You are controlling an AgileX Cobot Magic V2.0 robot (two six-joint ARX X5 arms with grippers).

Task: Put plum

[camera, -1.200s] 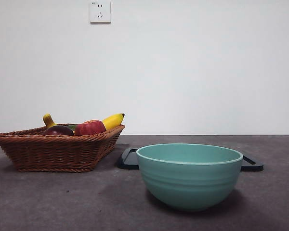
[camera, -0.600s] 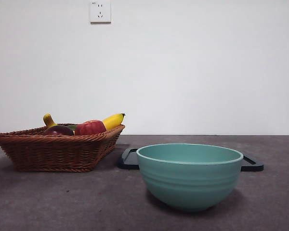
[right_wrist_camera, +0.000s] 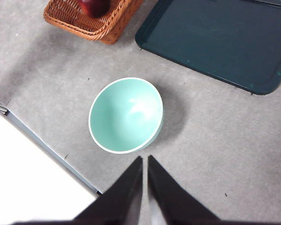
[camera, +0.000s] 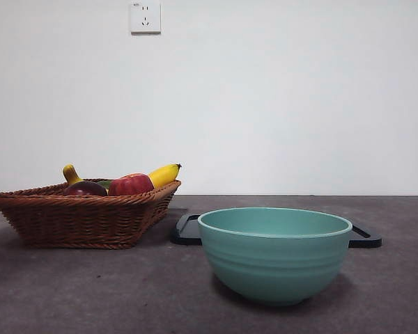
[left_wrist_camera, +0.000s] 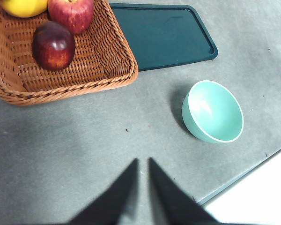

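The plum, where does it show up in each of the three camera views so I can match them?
Front view: the plum peeks over the wicker basket rim, left of the red apple.
Left wrist view: inside the basket, beside the apple.
Right wrist view: a dark red fruit shows in the basket at the picture's edge; cannot tell if it is the plum.
Shared landmark: the teal bowl.

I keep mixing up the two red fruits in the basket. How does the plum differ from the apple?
The plum is dark purple-maroon and evenly coloured; the apple is brighter red with pale yellowish streaks. The plum lies nearer the middle of the basket; the apple sits beside the yellow fruit. Both are round, glossy, similar in size, and untouched.
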